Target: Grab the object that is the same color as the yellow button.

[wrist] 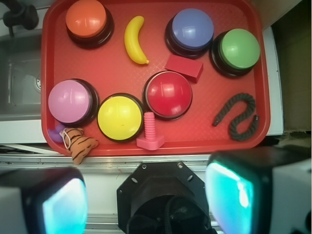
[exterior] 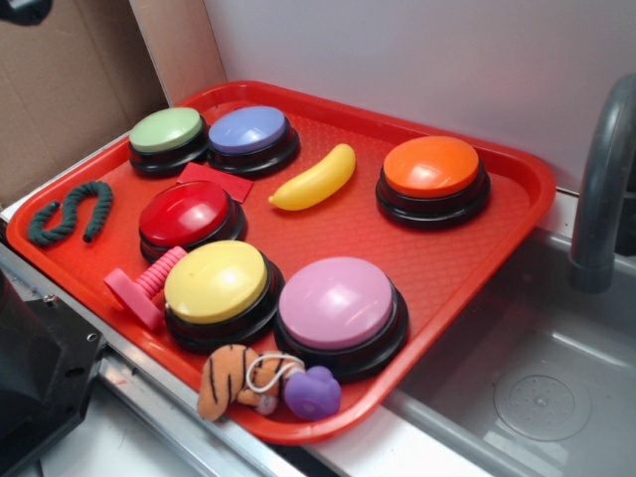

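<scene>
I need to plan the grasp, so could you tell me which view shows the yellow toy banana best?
The wrist view: it looks straight down on the banana, showing its full curve lying clear between the orange button and blue button. The exterior view shows the banana unobstructed too, but obliquely.

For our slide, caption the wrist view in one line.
Open gripper hangs above a red tray holding six buttons and a yellow banana.
</scene>
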`<state>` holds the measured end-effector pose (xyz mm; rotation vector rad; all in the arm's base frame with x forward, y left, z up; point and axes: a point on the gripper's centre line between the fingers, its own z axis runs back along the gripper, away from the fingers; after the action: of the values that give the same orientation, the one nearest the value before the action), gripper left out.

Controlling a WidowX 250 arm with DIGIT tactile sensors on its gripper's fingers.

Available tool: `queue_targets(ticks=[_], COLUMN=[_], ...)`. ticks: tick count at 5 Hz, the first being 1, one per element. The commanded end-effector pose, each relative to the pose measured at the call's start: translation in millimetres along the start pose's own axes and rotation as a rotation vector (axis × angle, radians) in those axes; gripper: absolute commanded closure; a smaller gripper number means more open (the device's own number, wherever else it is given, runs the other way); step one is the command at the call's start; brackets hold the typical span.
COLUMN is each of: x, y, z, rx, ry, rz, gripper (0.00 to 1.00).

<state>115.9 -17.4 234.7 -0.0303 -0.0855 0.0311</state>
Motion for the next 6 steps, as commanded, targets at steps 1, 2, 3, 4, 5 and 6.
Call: queue_targets(ticks=[1, 2, 3, 4, 5, 6], x=[0, 12, 30, 54, 78, 98], y=[0, 0, 0, 0, -1, 1], z=[0, -6, -21, -43, -69, -97], rx=[0.000, 0.009, 0.043, 0.079, 0.104, 0.127], ry=[0.000, -0.028, -0.050, -0.066, -0.063, -0.087], rz=[0.000, -0.035, -0.084, -0.138, -0.154, -0.164], gripper=[0.00, 0.00, 0.00, 0.00, 0.00, 0.00])
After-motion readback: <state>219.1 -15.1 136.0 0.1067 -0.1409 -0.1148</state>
